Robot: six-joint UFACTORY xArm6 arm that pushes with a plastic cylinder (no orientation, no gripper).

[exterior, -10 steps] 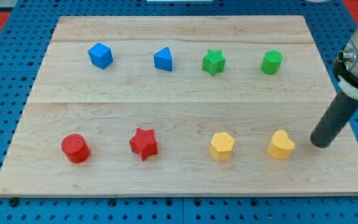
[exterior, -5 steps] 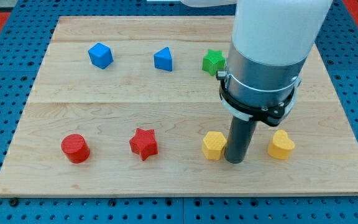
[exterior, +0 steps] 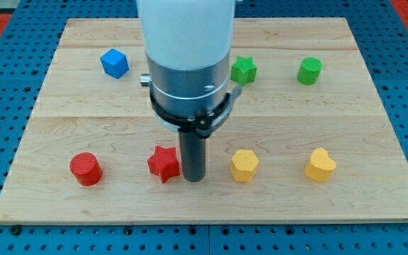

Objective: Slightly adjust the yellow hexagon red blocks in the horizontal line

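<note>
The yellow hexagon [exterior: 244, 165] lies in the lower row, right of centre. The red star [exterior: 163, 163] lies to its left and the red cylinder [exterior: 86, 168] further left. My tip [exterior: 192, 177] is down on the board between the red star and the yellow hexagon, close against the star's right side and apart from the hexagon. The arm's body hides the upper middle of the board.
A yellow heart [exterior: 320, 165] ends the lower row at the view's right. In the upper row are a blue cube [exterior: 115, 63], a green star [exterior: 244, 69] and a green cylinder [exterior: 309, 71]. The wooden board [exterior: 374, 198] sits on a blue pegboard.
My tip moved from the board's right edge leftwards along the lower row, nudging the yellow hexagon slightly left, and now stands beside the red star. The arm now hides the blue triangle.
</note>
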